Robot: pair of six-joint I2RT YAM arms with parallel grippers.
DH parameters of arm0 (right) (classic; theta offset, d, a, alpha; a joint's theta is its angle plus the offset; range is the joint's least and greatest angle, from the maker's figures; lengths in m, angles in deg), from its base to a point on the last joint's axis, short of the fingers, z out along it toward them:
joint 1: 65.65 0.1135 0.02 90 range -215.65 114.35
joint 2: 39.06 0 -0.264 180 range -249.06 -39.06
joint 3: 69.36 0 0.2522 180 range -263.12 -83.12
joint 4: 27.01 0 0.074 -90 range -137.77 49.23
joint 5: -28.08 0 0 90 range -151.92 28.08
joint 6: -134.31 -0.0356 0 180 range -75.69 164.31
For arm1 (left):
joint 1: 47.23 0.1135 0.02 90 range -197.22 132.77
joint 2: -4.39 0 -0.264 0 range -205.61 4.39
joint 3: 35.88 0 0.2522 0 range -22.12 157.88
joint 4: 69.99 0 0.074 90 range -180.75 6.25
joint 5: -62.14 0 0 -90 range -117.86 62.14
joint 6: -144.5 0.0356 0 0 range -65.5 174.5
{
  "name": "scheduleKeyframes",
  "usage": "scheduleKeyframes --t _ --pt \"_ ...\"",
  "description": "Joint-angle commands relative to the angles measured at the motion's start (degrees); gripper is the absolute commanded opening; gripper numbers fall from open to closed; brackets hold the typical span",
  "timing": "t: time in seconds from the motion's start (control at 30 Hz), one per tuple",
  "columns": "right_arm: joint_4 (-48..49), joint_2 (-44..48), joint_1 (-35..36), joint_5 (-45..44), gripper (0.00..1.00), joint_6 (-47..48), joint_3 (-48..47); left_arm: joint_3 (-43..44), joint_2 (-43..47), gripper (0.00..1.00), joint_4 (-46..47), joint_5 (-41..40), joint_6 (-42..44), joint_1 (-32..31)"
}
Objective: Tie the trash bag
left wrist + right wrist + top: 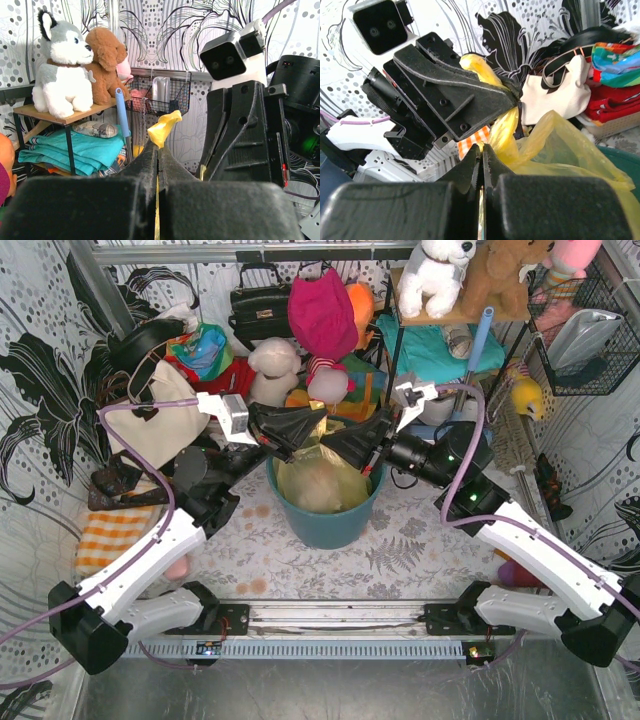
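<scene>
left end effector (pixel 318 430): clamped on handle (pixel 164 127) of bag (pixel 320 485) | right end effector (pixel 327 444): closed, pinching bag plastic | bag: sits in bin (pixel 325 528)

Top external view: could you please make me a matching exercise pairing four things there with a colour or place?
Things:
1. trash bag
2. bin
3. white plush dog
4. checked cloth

Colour or place:
a. on the shelf, upper right
b. teal, standing mid-table
c. yellow, inside the bin
d. orange and white, at the left edge

Pairs: 1-c, 2-b, 3-a, 4-d.
</scene>
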Motion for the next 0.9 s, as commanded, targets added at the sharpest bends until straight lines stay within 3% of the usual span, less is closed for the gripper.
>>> scheduleKeyframes --t 0.0,0.67,0.87 --pt "1.8 -1.0 0.8 2.6 0.00 -1.4 -2.0 0.7 -0.4 0.00 0.8 -0.5 1.0 0.4" --pt "-4.1 -2.3 7.4 -8.5 0.00 -0.5 -5.1 1.2 -0.9 0.00 0.4 -0.2 0.7 0.4" --pt "-4.3 -3.0 10.3 -16.6 0.00 -0.3 -3.8 1.1 -1.1 0.00 0.7 0.0 0.6 0.4"
